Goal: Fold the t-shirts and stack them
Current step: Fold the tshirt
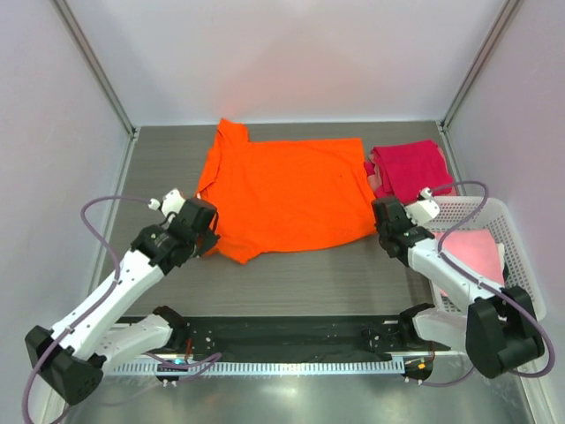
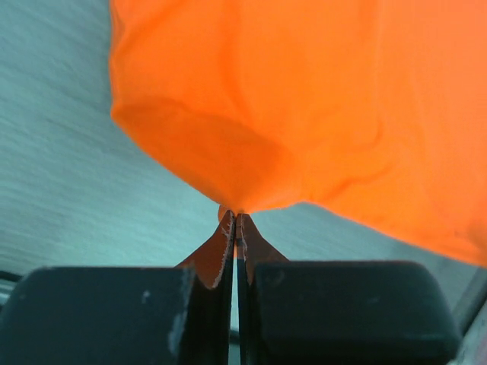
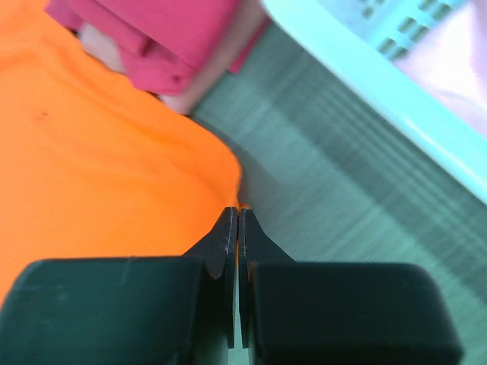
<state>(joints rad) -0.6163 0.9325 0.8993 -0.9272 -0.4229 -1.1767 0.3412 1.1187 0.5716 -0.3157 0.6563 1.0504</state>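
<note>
The bright orange t-shirt (image 1: 287,190) lies spread on the table, its near edge lifted at both sides. My left gripper (image 1: 210,231) is shut on its near left edge; in the left wrist view (image 2: 237,217) the orange cloth (image 2: 304,99) hangs up from the pinched fingertips. My right gripper (image 1: 381,221) is shut on its near right corner, seen in the right wrist view (image 3: 239,211) beside the orange cloth (image 3: 99,167). A folded magenta-red t-shirt (image 1: 410,168) lies at the back right over a pale pink one. Another pale pink shirt (image 1: 477,252) lies in the basket.
The white lattice basket (image 1: 521,265) stands at the right edge, close to my right arm; its rim (image 3: 365,76) shows in the right wrist view. The folded magenta shirt (image 3: 160,34) sits just beyond the orange shirt's right corner. White walls enclose the table.
</note>
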